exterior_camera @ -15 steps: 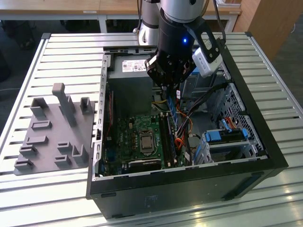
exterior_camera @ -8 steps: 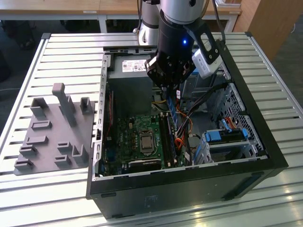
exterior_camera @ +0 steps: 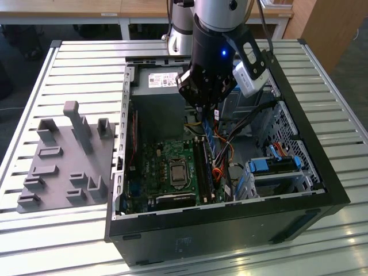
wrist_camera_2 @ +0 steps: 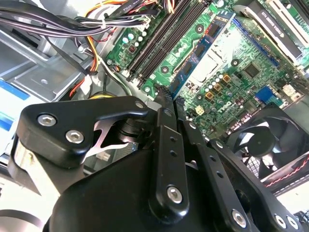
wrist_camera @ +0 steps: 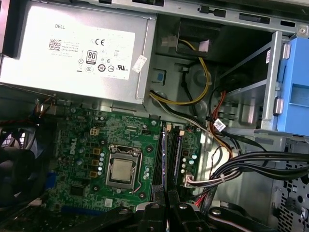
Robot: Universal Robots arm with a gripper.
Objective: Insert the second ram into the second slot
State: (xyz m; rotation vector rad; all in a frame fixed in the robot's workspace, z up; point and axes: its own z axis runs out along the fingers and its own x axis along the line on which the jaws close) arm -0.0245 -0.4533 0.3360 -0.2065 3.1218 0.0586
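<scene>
Gripper [exterior_camera: 206,110], at centre of the exterior view, closed tight on one end of ram [exterior_camera: 210,138], which hangs lengthwise over slots [exterior_camera: 202,171] of motherboard [exterior_camera: 164,172].

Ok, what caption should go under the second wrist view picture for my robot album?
Robot gripper pinching a blue memory stick above a green circuit board.

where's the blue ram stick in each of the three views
Exterior view: the second ram hangs just under the pincer, above the memory slots.
Second wrist view: it runs from the pincer tips out over the motherboard.
First wrist view: edge-on among the memory slots.
Shared landmark: the CPU socket beside it.
</scene>
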